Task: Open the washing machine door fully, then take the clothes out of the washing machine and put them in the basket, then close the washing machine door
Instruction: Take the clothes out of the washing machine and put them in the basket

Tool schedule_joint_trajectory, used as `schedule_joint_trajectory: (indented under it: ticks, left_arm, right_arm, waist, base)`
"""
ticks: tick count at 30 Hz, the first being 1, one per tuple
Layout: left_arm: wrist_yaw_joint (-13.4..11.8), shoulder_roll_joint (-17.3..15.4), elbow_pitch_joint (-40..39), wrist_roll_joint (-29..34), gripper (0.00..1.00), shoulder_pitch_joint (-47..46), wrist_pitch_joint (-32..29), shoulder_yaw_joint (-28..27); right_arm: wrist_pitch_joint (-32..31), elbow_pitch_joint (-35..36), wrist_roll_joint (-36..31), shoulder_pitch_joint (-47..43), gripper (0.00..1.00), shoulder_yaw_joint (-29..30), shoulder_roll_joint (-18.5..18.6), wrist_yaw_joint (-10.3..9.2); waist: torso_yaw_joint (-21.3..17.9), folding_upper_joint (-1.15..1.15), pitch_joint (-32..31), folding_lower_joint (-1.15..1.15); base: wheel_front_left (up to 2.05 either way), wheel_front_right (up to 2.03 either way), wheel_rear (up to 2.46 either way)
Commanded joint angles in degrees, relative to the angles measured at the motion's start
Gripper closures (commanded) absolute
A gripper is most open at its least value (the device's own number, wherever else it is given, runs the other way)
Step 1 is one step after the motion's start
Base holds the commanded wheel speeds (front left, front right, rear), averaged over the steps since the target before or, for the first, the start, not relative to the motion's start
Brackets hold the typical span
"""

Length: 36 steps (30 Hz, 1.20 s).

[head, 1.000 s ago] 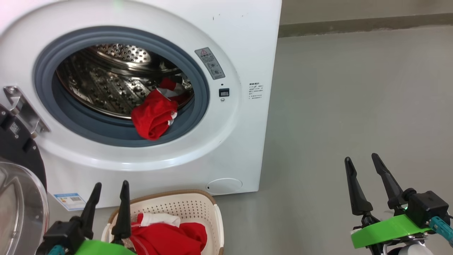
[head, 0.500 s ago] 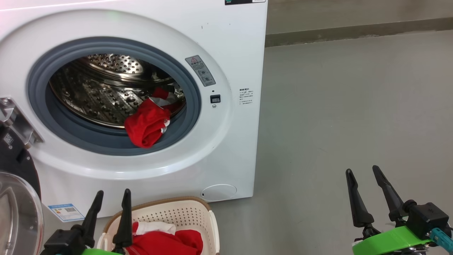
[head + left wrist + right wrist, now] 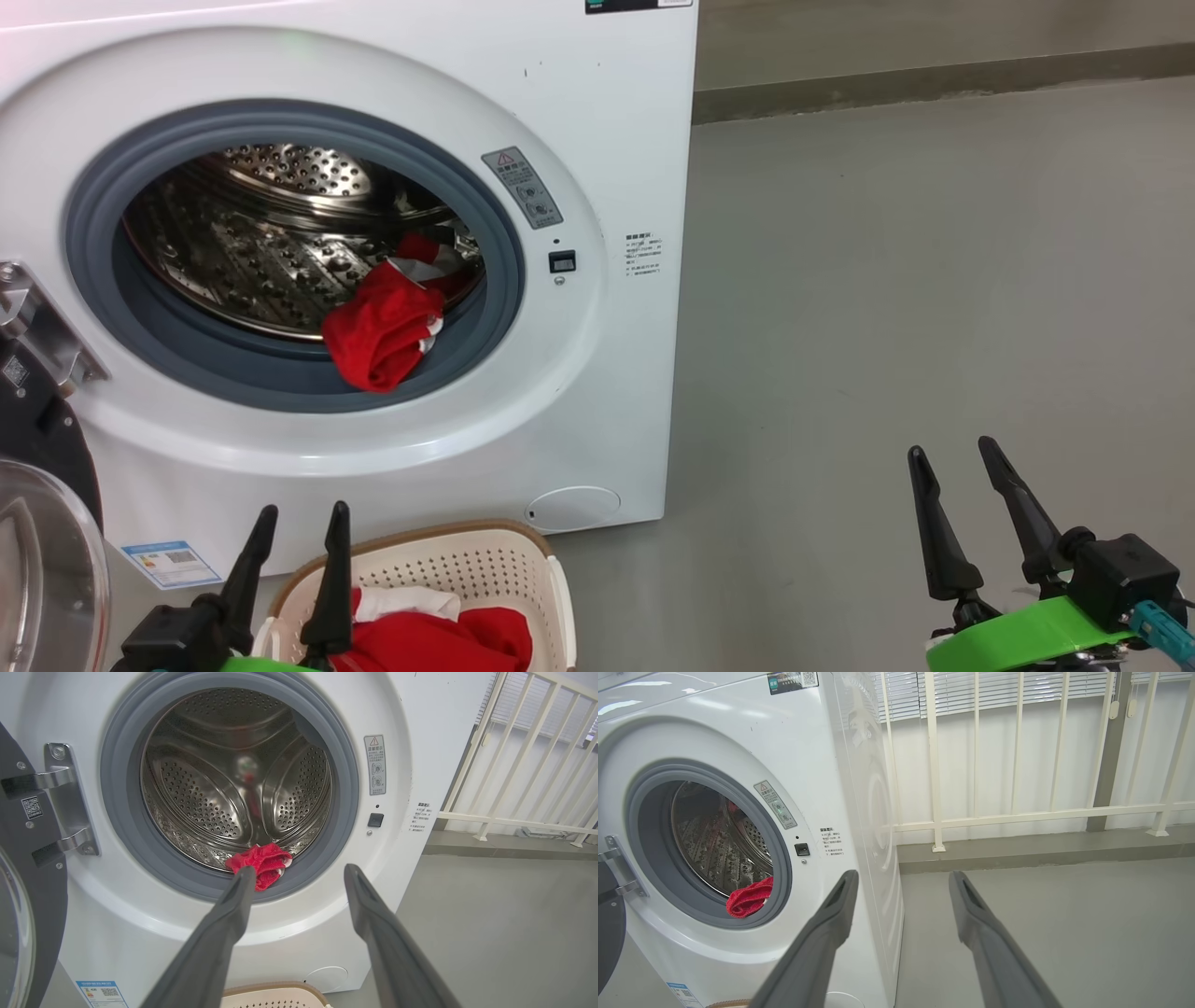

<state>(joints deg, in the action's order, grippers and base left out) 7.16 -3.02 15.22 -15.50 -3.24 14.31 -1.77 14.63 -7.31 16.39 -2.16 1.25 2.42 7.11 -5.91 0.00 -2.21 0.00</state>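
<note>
The white washing machine (image 3: 607, 140) (image 3: 420, 742) (image 3: 822, 742) stands with its door (image 3: 37, 523) (image 3: 23, 882) swung wide to the left on its hinge. A red garment (image 3: 381, 322) (image 3: 261, 861) (image 3: 749, 898) hangs over the grey seal at the drum's lower edge. The cream basket (image 3: 448, 565) (image 3: 271, 996) sits on the floor before the machine, holding red and white clothes (image 3: 439, 635). My left gripper (image 3: 301, 515) (image 3: 299, 875) is open and empty beside the basket's left rim. My right gripper (image 3: 952, 453) (image 3: 901, 879) is open and empty, over the floor at the right.
Grey floor (image 3: 934, 280) stretches to the right of the machine. A white railing (image 3: 1017, 812) (image 3: 537, 765) with blinds behind it runs along a low kerb at the back. A round white flap (image 3: 571, 509) sits low on the machine's front.
The camera has shifted, so the machine sits slightly further left and lower in the picture. The red garment and both open grippers keep their places.
</note>
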Motion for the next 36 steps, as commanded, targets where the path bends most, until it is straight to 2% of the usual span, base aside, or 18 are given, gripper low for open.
schedule_joint_trajectory:
  ticks: [1, 12, 22, 36]
  left_arm:
    - [0.33, -1.18, -1.15, -0.36, 0.00, -0.97, 0.69, -1.93]
    - [0.33, -0.89, 0.64, 0.72, 0.00, -2.03, 0.69, -2.31]
    - [0.33, -1.31, 5.97, 0.21, 0.00, -8.02, 0.69, -2.18]
    - [0.33, -4.05, 10.46, 0.72, 0.00, -26.19, 0.69, 0.77]
  right_arm:
    - [0.37, 1.56, -0.89, 1.46, 0.00, -1.38, 0.45, 0.37]
    - [0.37, 1.54, -0.88, 1.64, 0.00, -2.91, 0.45, 0.37]
    - [0.37, 2.61, -0.38, 2.03, 0.00, -4.14, 0.45, 0.37]
    - [0.37, 4.86, -0.11, 8.66, 0.00, -4.20, 0.45, 0.37]
  waist:
    - [-0.12, 0.00, -0.08, 0.00]
    - [0.15, 0.00, 0.68, 0.00]
    - [1.11, 0.00, 3.63, 0.00]
    - [1.99, 0.00, 17.25, 0.00]
  base:
    - [0.00, 0.00, 0.00]
    - [0.00, 0.00, 0.00]
    - [0.00, 0.00, 0.00]
    - [0.00, 0.00, 0.00]
